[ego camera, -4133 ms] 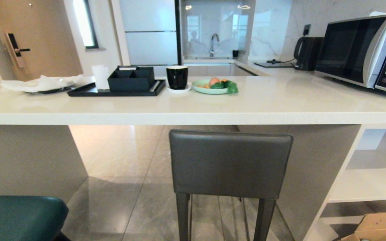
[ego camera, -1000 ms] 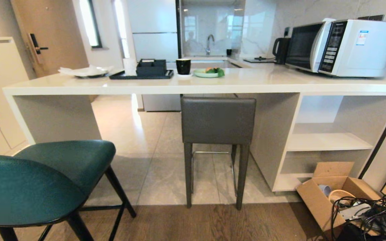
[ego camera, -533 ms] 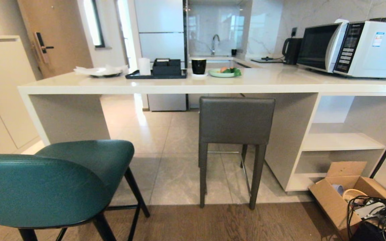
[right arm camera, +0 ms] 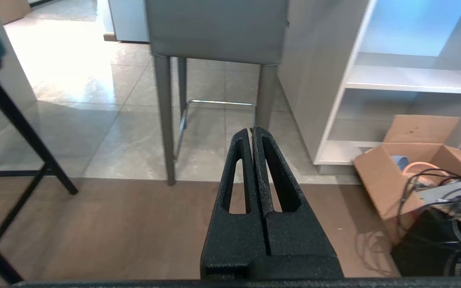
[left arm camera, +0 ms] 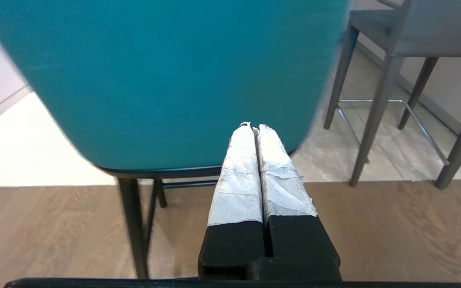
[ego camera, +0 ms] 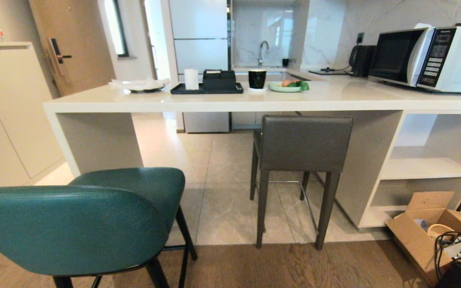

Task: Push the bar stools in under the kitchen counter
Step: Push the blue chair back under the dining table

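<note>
Two bar stools: one boxy dark-grey leather stool (ego camera: 301,144) tucked against the glossy cream-white counter (ego camera: 230,105); one rounded teal leather stool (ego camera: 78,224) well out. Left tool (left arm camera: 255,127) and right tool (right arm camera: 252,130) both closed, empty.

Head view: from above stool-back height, facing the counter (ego camera: 230,105) squarely, well back. Left wrist view: level, behind the left gripper (left arm camera: 254,127), very near the teal stool (left arm camera: 166,76). Right wrist view: behind the right gripper (right arm camera: 252,130), facing the grey stool (right arm camera: 216,30). All three views share both stools.
</note>
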Robot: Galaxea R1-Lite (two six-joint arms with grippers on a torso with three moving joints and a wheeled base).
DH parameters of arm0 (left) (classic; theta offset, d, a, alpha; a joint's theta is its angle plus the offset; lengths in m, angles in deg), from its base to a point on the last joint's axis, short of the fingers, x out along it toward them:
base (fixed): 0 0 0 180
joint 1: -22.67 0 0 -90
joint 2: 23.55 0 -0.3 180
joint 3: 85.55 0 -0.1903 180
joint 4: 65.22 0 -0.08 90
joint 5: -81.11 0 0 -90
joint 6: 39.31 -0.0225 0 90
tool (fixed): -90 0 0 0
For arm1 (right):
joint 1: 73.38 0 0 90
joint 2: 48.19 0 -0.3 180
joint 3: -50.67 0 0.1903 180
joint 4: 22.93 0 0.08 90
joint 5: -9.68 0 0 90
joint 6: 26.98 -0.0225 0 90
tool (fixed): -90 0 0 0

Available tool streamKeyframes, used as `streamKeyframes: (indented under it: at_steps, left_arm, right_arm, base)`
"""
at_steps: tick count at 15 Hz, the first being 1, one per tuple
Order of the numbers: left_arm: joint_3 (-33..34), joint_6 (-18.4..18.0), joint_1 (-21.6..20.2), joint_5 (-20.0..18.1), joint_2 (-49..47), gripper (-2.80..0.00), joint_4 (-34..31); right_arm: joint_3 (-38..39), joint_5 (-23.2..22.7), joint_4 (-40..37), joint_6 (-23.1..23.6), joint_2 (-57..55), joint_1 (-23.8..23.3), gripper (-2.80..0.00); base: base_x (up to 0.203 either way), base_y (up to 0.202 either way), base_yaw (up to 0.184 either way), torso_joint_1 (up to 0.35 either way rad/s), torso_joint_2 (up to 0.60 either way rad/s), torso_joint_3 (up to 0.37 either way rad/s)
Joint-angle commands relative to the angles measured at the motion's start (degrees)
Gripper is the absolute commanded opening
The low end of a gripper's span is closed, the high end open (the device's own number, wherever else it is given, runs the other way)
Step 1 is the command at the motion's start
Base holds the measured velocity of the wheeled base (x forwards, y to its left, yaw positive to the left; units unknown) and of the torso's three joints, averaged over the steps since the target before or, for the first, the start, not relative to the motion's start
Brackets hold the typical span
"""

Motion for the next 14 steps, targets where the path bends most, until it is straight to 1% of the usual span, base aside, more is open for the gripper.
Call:
streamKeyframes:
  at_steps: [1,14]
  left_arm:
    - [0.0,0.0,0.0,0.0,-0.1,-2.8,0.0]
    - [0.0,0.0,0.0,0.0,-0.1,-2.8,0.0]
  right_arm:
    - [0.0,0.0,0.0,0.1,0.0,0.0,-2.8]
    - [0.0,0.0,0.0,0.1,0.0,0.0,-2.8]
  base:
    - [0.0,0.195,-0.002,0.0,0.01,0.002]
    - [0.0,0.196,-0.002,0.003,0.0,0.002]
